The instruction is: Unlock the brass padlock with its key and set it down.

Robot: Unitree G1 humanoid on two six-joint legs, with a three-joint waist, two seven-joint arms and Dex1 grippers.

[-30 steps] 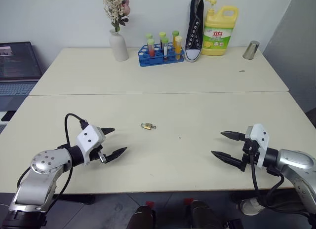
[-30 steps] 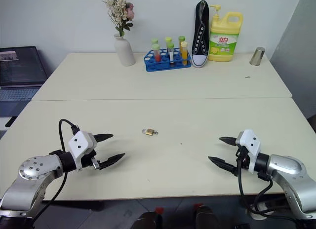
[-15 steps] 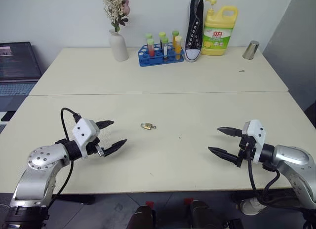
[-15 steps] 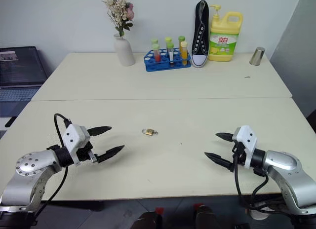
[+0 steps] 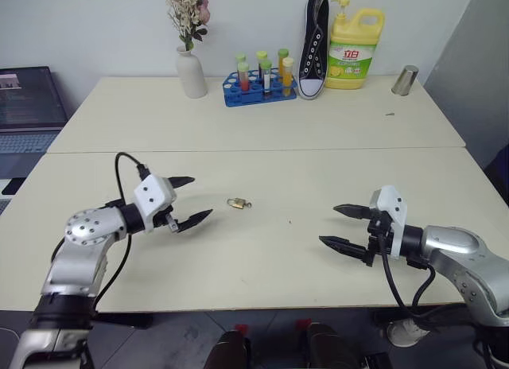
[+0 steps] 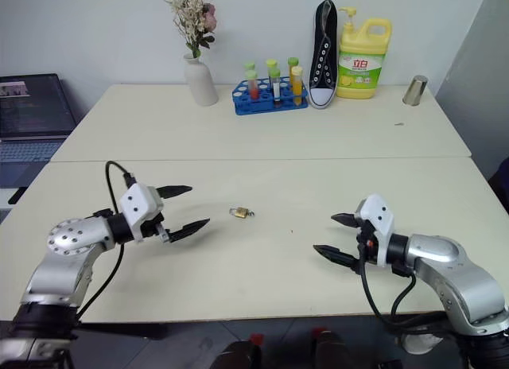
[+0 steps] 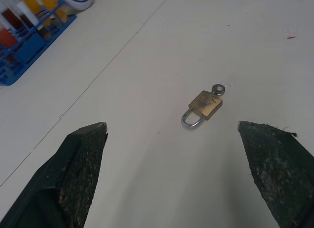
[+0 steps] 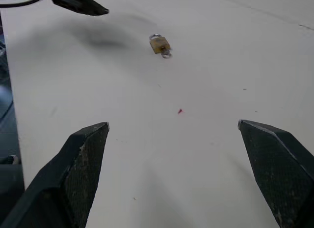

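Note:
The brass padlock (image 5: pixel 236 203) lies flat on the cream table, its silver shackle (image 7: pixel 190 121) closed. The key (image 7: pixel 216 89) sticks out of the body's end opposite the shackle. My left gripper (image 5: pixel 193 200) hovers open a short way to the left of the padlock, its fingertips pointing at it. Further off on the padlock's right, my right gripper (image 5: pixel 338 226) also stands open with nothing between its fingers. The right wrist view shows the padlock (image 8: pixel 160 44) ahead, with a left fingertip (image 8: pixel 78 3) beyond it.
At the table's far side stand a white vase with flowers (image 5: pixel 190 67), a blue rack of test tubes (image 5: pixel 260 84), a black sneaker (image 5: pixel 313 44), a yellow detergent jug (image 5: pixel 352 49) and a metal cup (image 5: pixel 404 80). A laptop (image 5: pixel 28 106) sits off the table's left.
Both arms have moved inward toward the padlock. The left gripper went forward and up, the right gripper slid left. Both stay open; the padlock has not moved.

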